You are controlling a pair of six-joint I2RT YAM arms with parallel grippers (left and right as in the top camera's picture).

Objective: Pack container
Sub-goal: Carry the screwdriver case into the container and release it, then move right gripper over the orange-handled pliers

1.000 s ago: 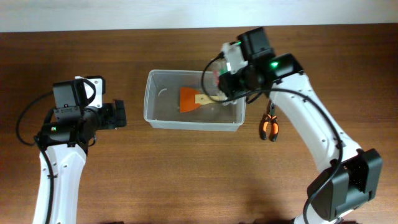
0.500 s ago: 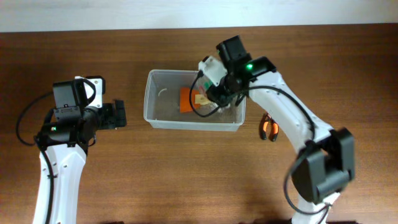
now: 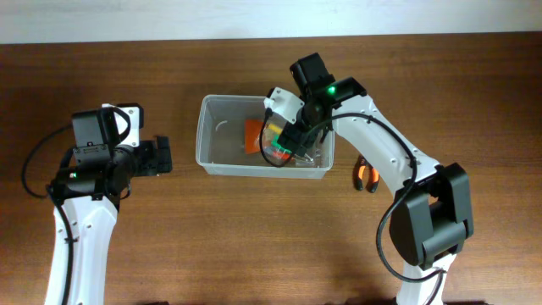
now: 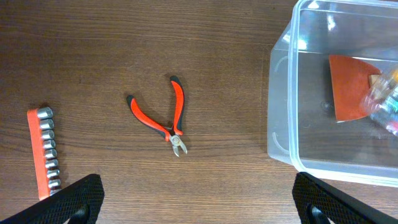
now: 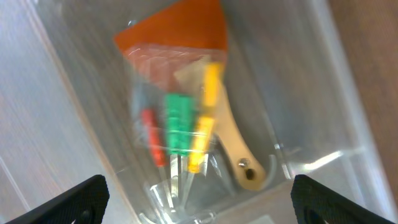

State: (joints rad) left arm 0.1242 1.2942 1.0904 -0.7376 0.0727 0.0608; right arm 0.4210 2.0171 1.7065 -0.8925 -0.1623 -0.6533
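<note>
The clear plastic container stands at the table's middle; it also shows in the left wrist view and the right wrist view. Inside lie an orange scraper with a wooden handle and, on top of it, a clear packet of coloured screwdrivers. My right gripper hangs over the container's right half, open wide, with the packet loose below it. My left gripper is open and empty, left of the container.
Orange-handled pliers lie on the table right of the container. The left wrist view shows red-handled pliers and an orange strip of metal sockets on the wood left of the container.
My right arm swung left and down into the container with the packet. The packet now lies loose over the scraper. The left arm has not moved.
</note>
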